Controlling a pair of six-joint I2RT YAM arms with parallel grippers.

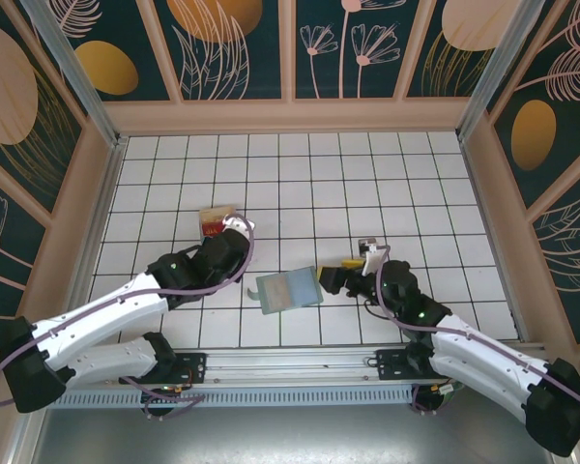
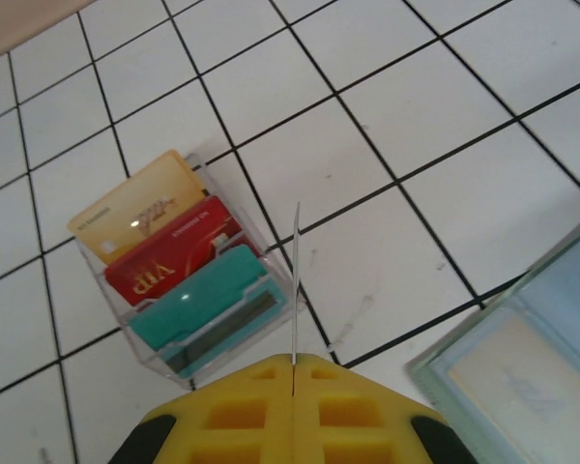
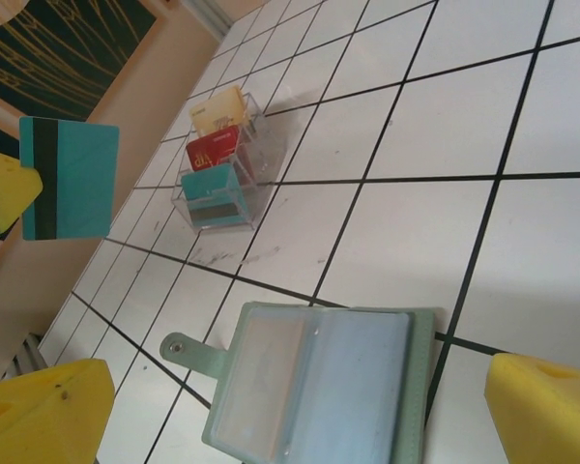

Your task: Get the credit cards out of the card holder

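The card holder [image 1: 288,289] lies open on the white tiles, a grey-green wallet with clear pockets [image 3: 319,387]. A pale tan credit card [image 3: 263,375] sits in its left pocket. My left gripper [image 2: 295,362] is shut on a thin credit card, seen edge-on [image 2: 295,280] in its own view. In the right wrist view that card [image 3: 70,179] is teal with a black stripe, held upright in the air. It hangs just right of a clear stand [image 2: 188,285]. My right gripper [image 3: 292,411] stands open just right of the wallet, its yellow fingers [image 3: 546,406] either side and nothing between them.
The clear stand [image 1: 216,220] holds a tan, a red and a teal card in tiers. Wooden walls [image 1: 97,193] close the tiled floor on the left, back and right. The left arm [image 1: 126,304] reaches diagonally across the left half.
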